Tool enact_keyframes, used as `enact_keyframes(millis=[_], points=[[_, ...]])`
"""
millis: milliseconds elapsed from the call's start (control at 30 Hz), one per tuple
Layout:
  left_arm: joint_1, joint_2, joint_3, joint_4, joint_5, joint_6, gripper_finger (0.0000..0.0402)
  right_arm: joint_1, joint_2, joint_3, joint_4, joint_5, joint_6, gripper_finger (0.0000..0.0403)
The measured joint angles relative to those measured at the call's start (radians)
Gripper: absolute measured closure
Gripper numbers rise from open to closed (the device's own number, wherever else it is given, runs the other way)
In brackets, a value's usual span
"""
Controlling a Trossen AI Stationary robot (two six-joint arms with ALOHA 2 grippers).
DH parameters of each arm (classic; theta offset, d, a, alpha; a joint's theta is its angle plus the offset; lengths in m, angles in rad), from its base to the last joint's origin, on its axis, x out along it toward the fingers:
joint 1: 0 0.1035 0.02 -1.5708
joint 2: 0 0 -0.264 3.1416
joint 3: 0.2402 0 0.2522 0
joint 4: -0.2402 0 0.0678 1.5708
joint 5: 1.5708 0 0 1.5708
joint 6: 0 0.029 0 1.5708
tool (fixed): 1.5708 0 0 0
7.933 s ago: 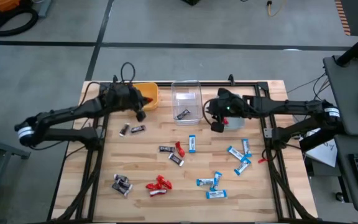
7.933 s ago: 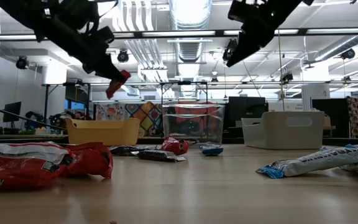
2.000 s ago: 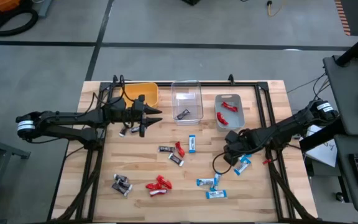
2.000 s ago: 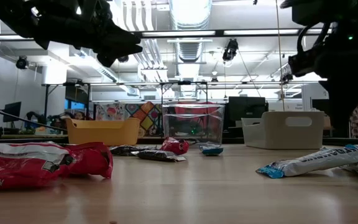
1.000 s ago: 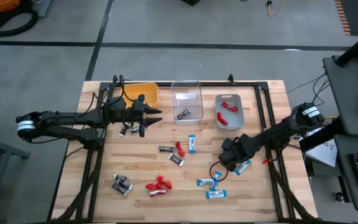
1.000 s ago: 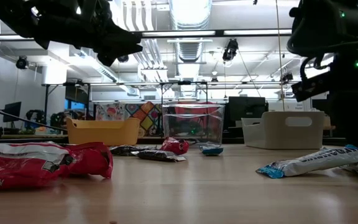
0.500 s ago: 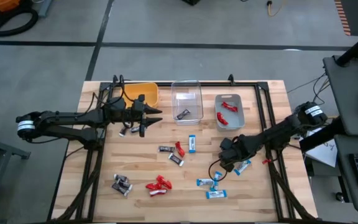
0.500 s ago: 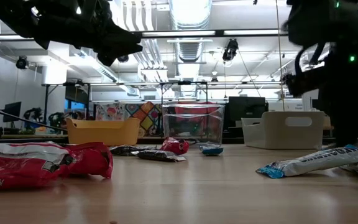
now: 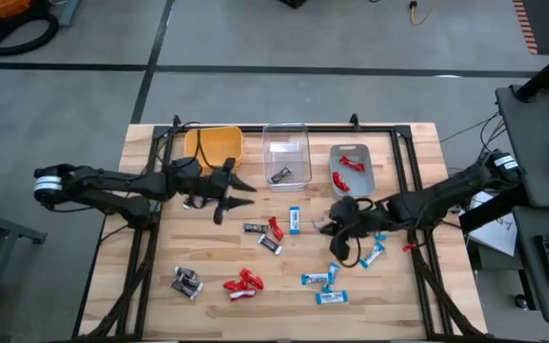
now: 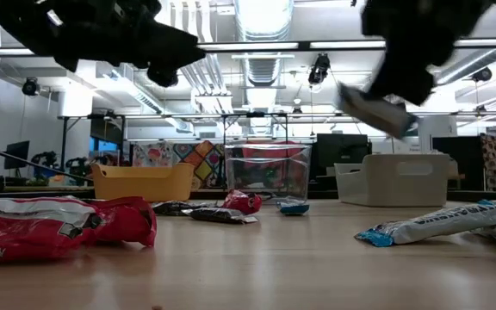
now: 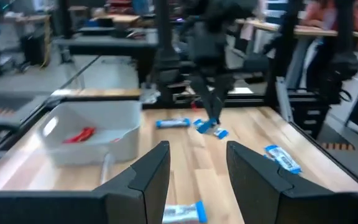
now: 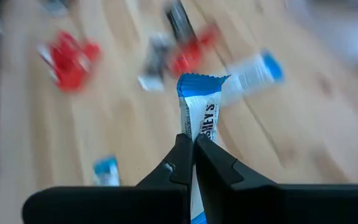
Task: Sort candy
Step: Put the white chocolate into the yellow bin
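Blue-and-white, red and dark brown candy lies scattered on the wooden table [image 9: 208, 257]. My right gripper [image 9: 335, 227] hangs above the table's middle right, shut on a blue-and-white candy [image 12: 197, 112] that also shows raised in the low view [image 10: 373, 112]. Another blue-and-white candy [image 9: 294, 220] lies flat just left of it. My left gripper [image 9: 232, 186] hovers open and holding nothing near the yellow bin [image 9: 219, 146], above brown candy [image 9: 203, 200]. My right gripper pinches the blue-and-white candy between its two fingers, on the wrapper's flat faces [image 12: 195, 142]. The candy lies along the fingers, and its crimped blue end [image 12: 201, 79] sticks out past the fingertips. It is lifted clear of the table and slants downward [image 10: 373, 112].
A clear bin [image 9: 286, 157] with a brown candy and a grey bin [image 9: 353, 170] with red candy stand at the far edge beside the yellow one. Red candy [image 9: 244, 283], brown candy [image 9: 188, 283] and blue-and-white candy [image 9: 324, 286] lie toward the near edge.
My right gripper has shut on a blue-and-white candy among those at the right, lifted it clear of the table and carried it up and toward the far edge. My left gripper has shifted slightly toward the table's right and near edge and opened.
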Motion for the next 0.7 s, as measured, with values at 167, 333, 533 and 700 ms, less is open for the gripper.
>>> enact_keyframes(millis=[167, 333, 533, 700], points=[[-0.054, 0.147, 0.0, 0.219, 0.052, 0.065, 0.026, -0.055, 0.017, 0.001, 0.194, -0.061, -0.176, 0.0394], [-0.061, 0.3, 0.064, 0.293, 0.153, 0.074, 0.026, -0.114, 0.043, 0.001, 0.269, -0.14, -0.267, 0.0394], [-0.061, 0.468, 0.18, 0.293, 0.164, 0.095, 0.026, -0.168, 0.079, 0.001, 0.35, -0.259, -0.323, 0.0394], [-0.062, 0.575, 0.279, 0.299, 0.257, 0.094, 0.026, -0.192, 0.1, 0.003, 0.378, -0.311, -0.342, 0.0394]])
